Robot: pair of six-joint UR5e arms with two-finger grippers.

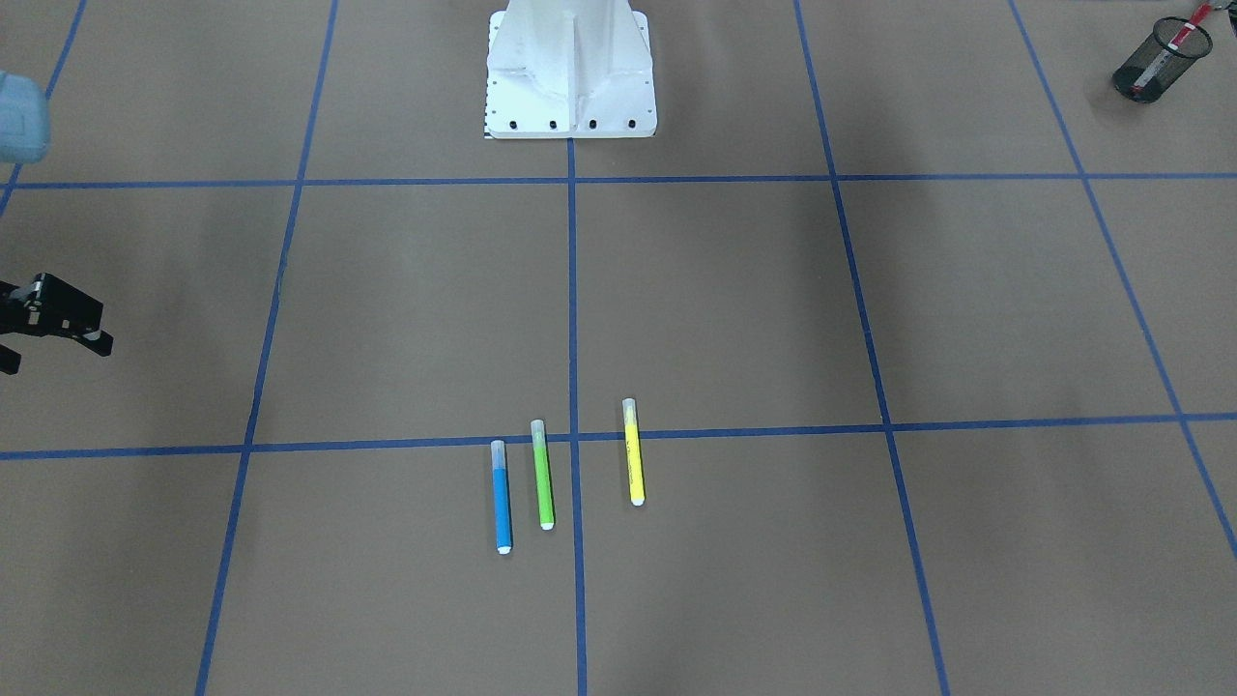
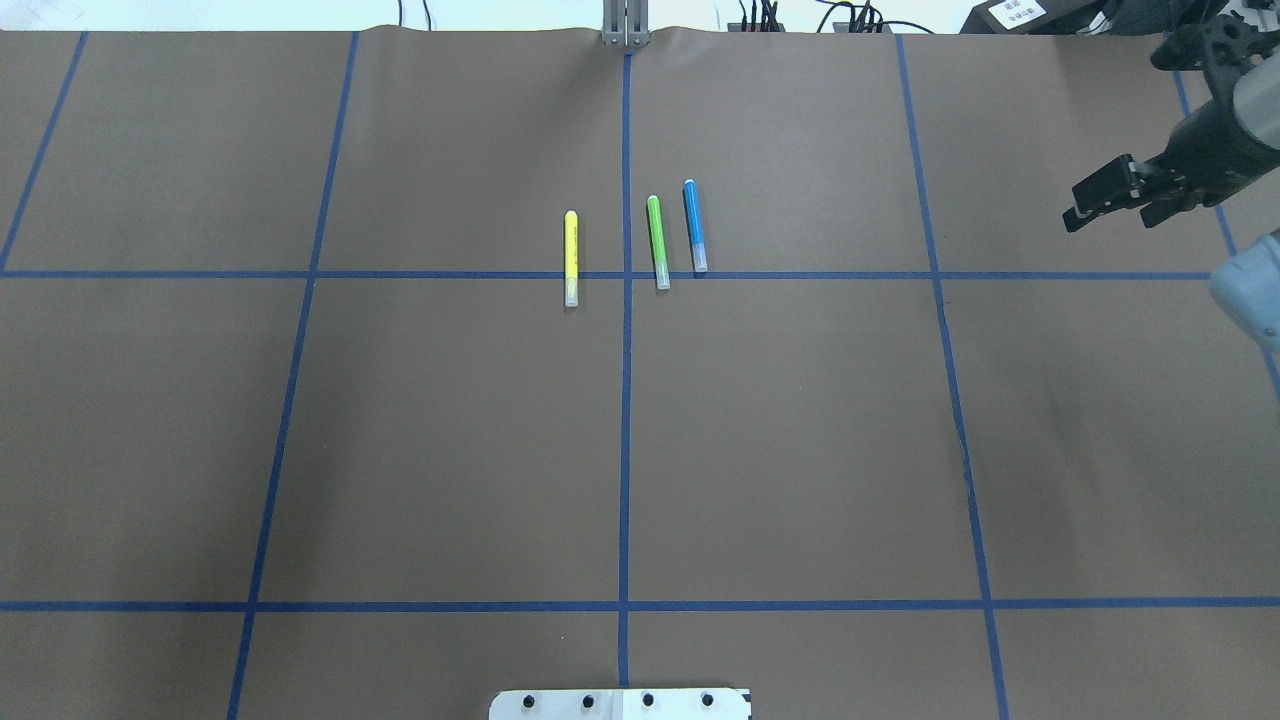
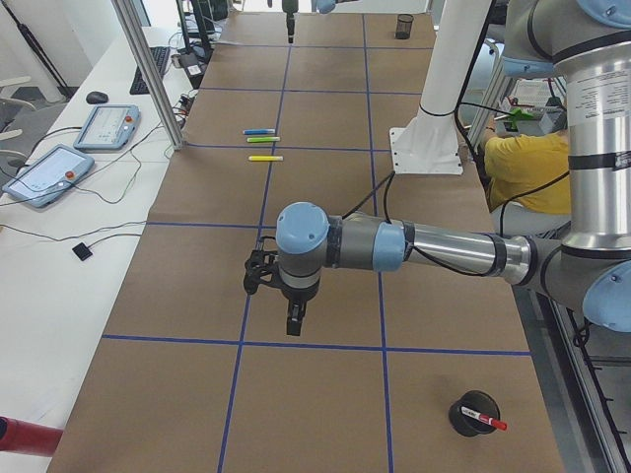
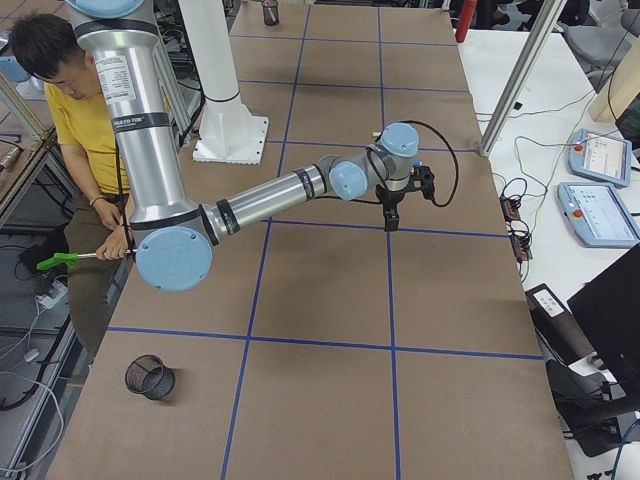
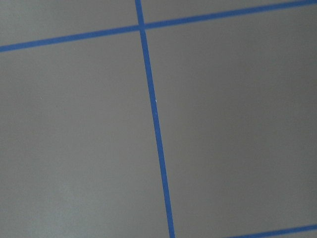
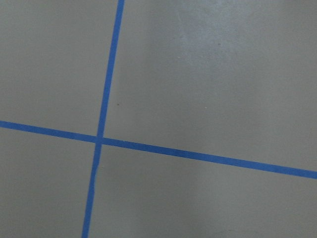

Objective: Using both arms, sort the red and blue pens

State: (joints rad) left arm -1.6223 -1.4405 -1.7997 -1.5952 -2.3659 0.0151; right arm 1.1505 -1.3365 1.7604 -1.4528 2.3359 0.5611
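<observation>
My left arm (image 3: 444, 251): silver tube, grey segments, pale blue round joint caps. Same on my right arm (image 4: 265, 198). My right claw (image 1: 53, 350): black, blocky. Black cable (image 4: 455, 165) loops just behind that claw.

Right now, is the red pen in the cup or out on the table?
In. The red pen stands inside the black mesh cup, its end poking over the rim.

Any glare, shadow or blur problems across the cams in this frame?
Front-facing: soft broad shadows band the table; the blue pen is sharp. Overhead: even light, but the strip past the table's far edge is blown out. Right wrist: pale sheen upper right. Left wrist: flat and slightly soft, tape line readable.
</observation>
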